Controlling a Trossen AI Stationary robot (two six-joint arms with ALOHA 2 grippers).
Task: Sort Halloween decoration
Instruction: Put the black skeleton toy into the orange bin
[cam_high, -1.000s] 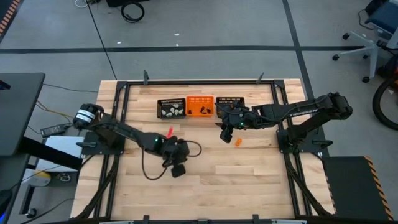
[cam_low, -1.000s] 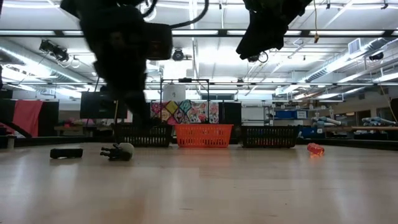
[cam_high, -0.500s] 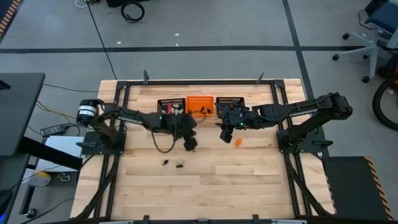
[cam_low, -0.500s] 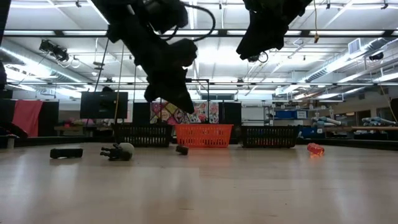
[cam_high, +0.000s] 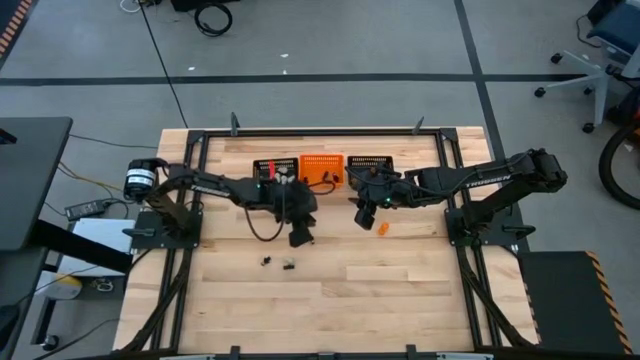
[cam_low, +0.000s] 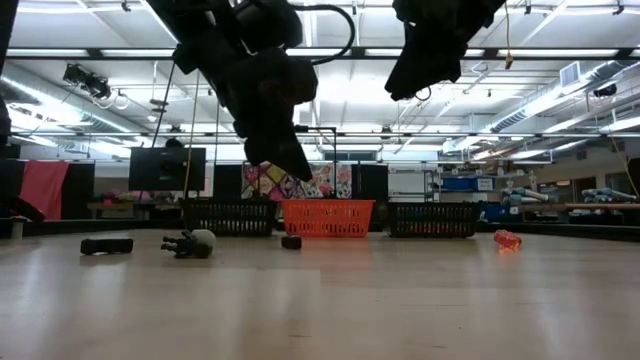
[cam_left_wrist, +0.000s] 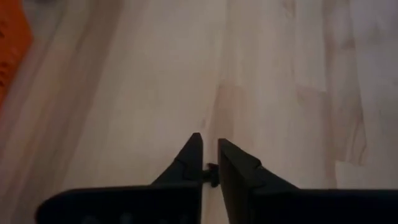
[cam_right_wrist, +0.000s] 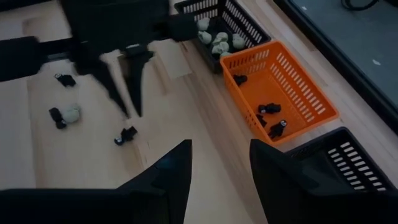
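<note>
Nearest you, loose trinkets lie on the bare table; a black piece sits just below the left gripper, whose fingers stand a sliver apart, pinching nothing visible. Lower squarely over one piece before closing. Farther back, the right gripper hovers spread and empty near an orange trinket. Beyond, the orange basket holds black pieces, so check colours.

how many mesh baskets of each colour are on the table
black mesh baskets: 2
orange mesh basket: 1
total: 3
</note>
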